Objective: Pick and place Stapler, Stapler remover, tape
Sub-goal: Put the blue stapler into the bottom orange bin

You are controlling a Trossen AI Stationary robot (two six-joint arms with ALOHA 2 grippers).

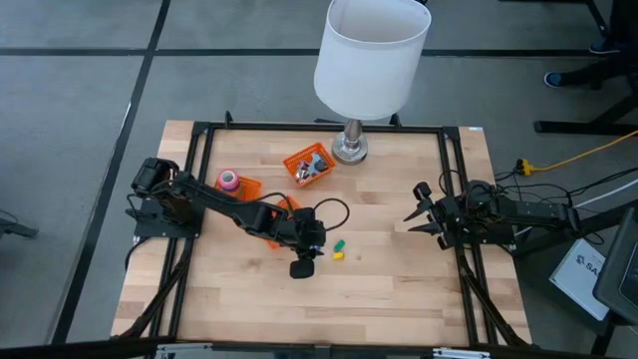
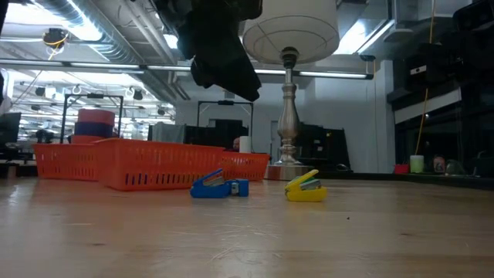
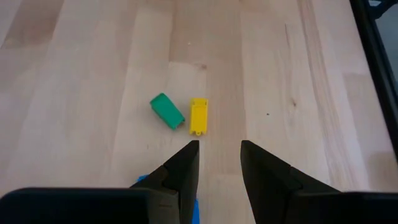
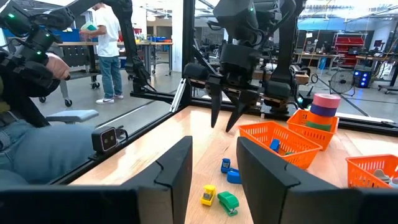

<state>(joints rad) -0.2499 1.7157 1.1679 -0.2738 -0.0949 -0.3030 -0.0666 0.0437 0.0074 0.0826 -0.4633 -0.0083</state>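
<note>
Left end effector (image 3: 219,163) hovering above the middle of the table (image 1: 399,289), fingers (image 3: 184,171) apart with bare wood showing in the gap, clamped on nothing. Just ahead of the fingertips, a yellow piece (image 3: 198,115) lying flat, long axis running straight away from the wrist camera. Beside it and nearly touching, a green piece (image 3: 166,111), long axis skewed diagonally to the yellow one. Under the near finger, a sliver of a blue piece (image 3: 196,208), mostly hidden; from table height seen as blue (image 2: 219,186) and yellow (image 2: 306,188) lying low on the wood, a little apart.

Behind the left arm, an orange basket (image 1: 261,204) partly covered by it, with rolls of tape (image 1: 228,179) stacked at its far end, hollow centre facing up. Farther back, a second orange basket (image 1: 308,165) beside the lamp base (image 1: 349,151).

Wide bare wood toward the near edge and toward the right side.

Right end effector (image 1: 419,214) parked at the table's right edge, fingers spread, empty, well apart from the pieces.
</note>
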